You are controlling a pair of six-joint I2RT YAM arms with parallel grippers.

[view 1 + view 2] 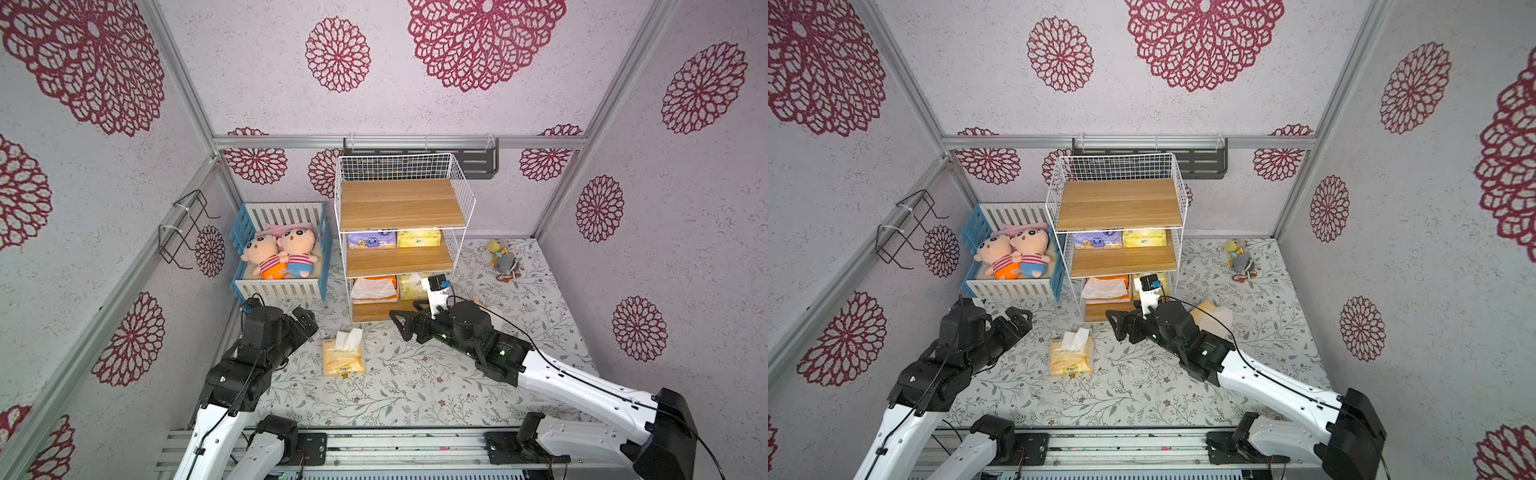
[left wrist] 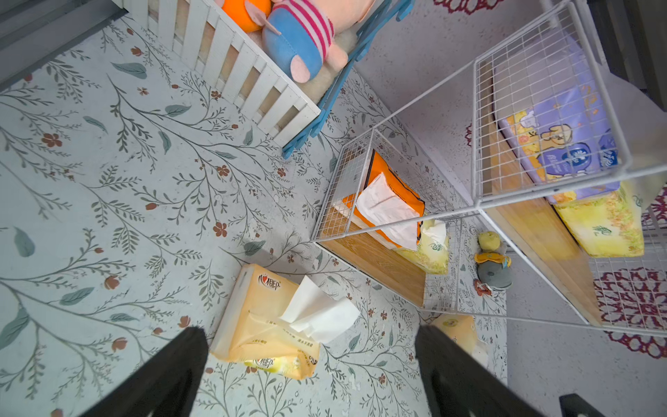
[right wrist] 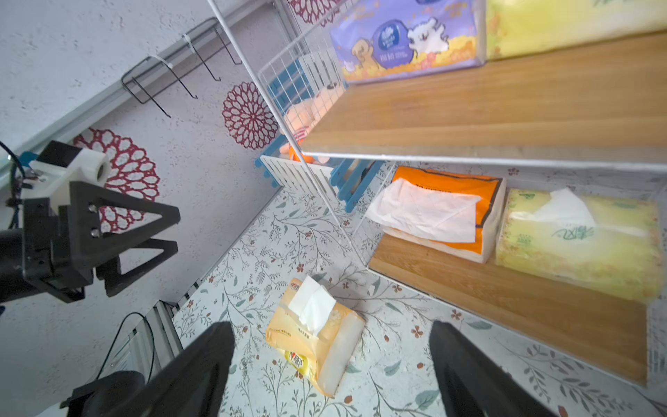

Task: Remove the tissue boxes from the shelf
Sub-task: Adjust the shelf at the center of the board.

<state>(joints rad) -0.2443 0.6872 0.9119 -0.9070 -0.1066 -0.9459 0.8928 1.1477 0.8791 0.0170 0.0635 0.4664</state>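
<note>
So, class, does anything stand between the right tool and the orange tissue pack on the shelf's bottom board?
Nothing visible does. The right tool hangs open before the open front of the shelf; only bare board lies between it and the orange tissue pack. The pale pack on the table lies to one side, off that line.
</note>
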